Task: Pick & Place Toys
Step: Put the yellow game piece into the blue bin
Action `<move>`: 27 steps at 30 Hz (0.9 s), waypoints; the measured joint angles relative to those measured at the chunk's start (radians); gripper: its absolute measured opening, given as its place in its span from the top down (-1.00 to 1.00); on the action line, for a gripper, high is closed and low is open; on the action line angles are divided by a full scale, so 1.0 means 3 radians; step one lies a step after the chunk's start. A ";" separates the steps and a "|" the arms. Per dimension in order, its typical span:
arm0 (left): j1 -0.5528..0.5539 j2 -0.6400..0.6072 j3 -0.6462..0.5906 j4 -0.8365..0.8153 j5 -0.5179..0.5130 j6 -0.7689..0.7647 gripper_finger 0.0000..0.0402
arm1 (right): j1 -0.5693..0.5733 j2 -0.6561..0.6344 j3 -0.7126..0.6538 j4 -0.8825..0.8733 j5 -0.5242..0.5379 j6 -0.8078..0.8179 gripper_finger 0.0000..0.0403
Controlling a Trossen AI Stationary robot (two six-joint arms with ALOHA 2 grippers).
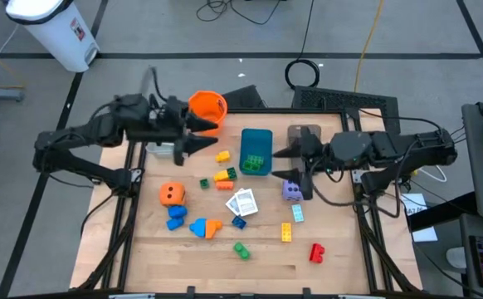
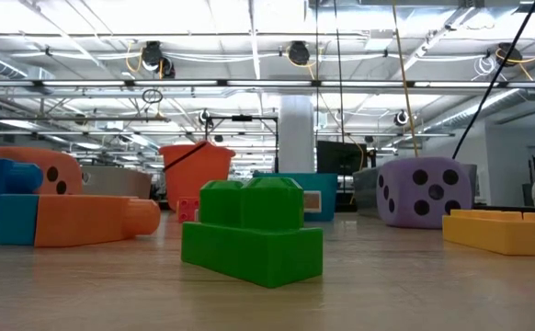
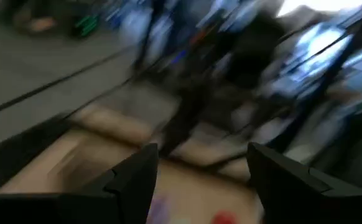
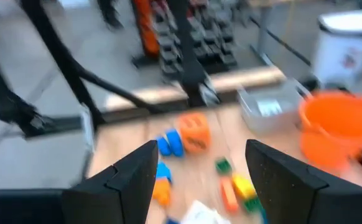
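Observation:
Toys lie scattered on the wooden table (image 1: 341,266): an orange die (image 1: 171,194), a purple die (image 1: 291,189), white cards (image 1: 243,202) and several bright bricks, among them a green one (image 1: 241,249), a red one (image 1: 316,252) and a yellow one (image 1: 286,232). My left gripper (image 1: 198,134) hangs open above the table's far left, beside the orange bucket (image 1: 207,110). My right gripper (image 1: 285,164) hangs open above the far right, just past the purple die. In both wrist views nothing sits between my left gripper's (image 3: 199,180) or my right gripper's (image 4: 199,174) fingers.
A teal tray (image 1: 256,151) holding bricks stands at the far middle, with a grey tray (image 1: 304,133) to its right and a pale tray (image 4: 268,109) near the bucket. In the low view the green brick (image 2: 249,230) sits closest, with the dice behind it.

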 joint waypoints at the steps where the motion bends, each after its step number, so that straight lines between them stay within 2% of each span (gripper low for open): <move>1: -0.0003 0.0037 0.0045 -0.0213 -0.0134 0.0053 -0.25 | 0.0032 0.0000 0.0000 -0.0145 0.0096 0.0048 -0.18; 5: 0.0000 0.0183 0.0037 -0.0831 -0.0453 0.0217 -0.25 | 0.0141 0.0002 -0.0024 -0.0666 0.0556 0.0281 -0.18; 8: 0.0038 0.0331 -0.0027 -0.1052 -0.0546 0.0330 -0.25 | 0.0181 -0.0005 -0.0179 -0.0733 0.0772 0.0469 -0.18; 17: 0.0218 0.0934 -0.0112 -0.1271 -0.0579 0.0602 -0.25 | 0.0208 -0.0024 -0.0834 -0.0550 0.0793 0.0695 -0.18; 27: 0.0471 0.1608 -0.0112 -0.1517 -0.0579 0.0743 -0.25 | 0.0007 -0.0222 -0.0951 -0.0444 0.0765 0.0179 -0.18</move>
